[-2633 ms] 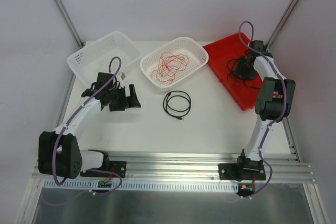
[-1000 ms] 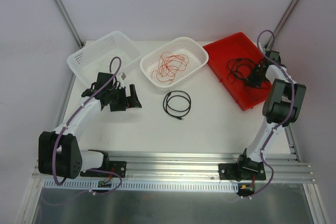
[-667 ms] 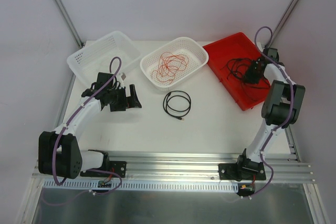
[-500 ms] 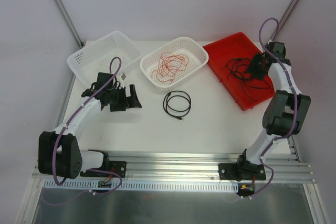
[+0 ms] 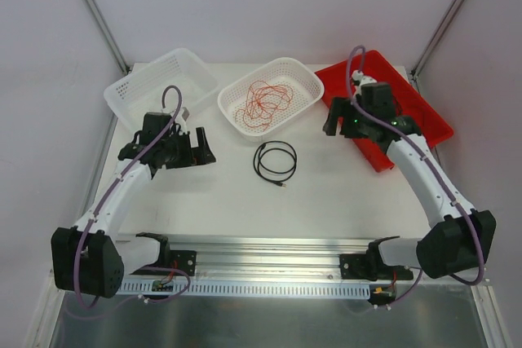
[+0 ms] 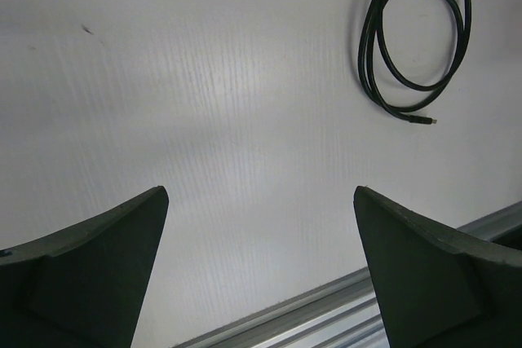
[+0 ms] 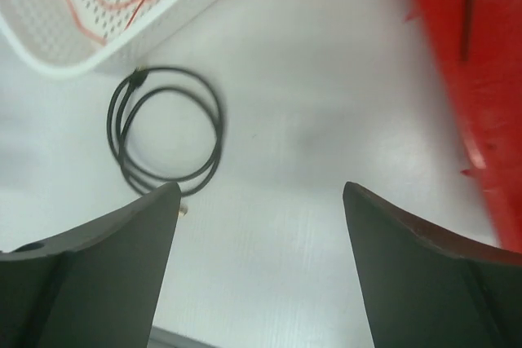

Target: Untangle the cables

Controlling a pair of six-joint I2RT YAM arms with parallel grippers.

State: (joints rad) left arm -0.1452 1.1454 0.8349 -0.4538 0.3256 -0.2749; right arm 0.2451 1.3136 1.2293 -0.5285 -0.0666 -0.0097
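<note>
A black coiled cable (image 5: 256, 160) lies loose on the white table, between my two grippers. It also shows in the left wrist view (image 6: 365, 55) and the right wrist view (image 7: 218, 132). A thin orange cable (image 5: 265, 102) lies in the middle white basket (image 5: 314, 79), which also shows in the right wrist view (image 7: 163, 6). My left gripper (image 5: 201, 144) is open and empty, left of the coil, over bare table (image 6: 259, 191). My right gripper (image 5: 334, 120) is open and empty at the left edge of the red tray (image 5: 412, 99), over bare table (image 7: 261, 187). A dark cable piece (image 7: 469, 6) lies in the tray.
An empty white basket (image 5: 155, 83) stands at the back left. The red tray (image 7: 457, 55) stands at the back right, partly under my right arm. A metal rail (image 5: 269, 250) runs along the near edge.
My right arm has swung from the far right side of the red tray to its left edge, toward the table's middle. My left arm has shifted slightly.
</note>
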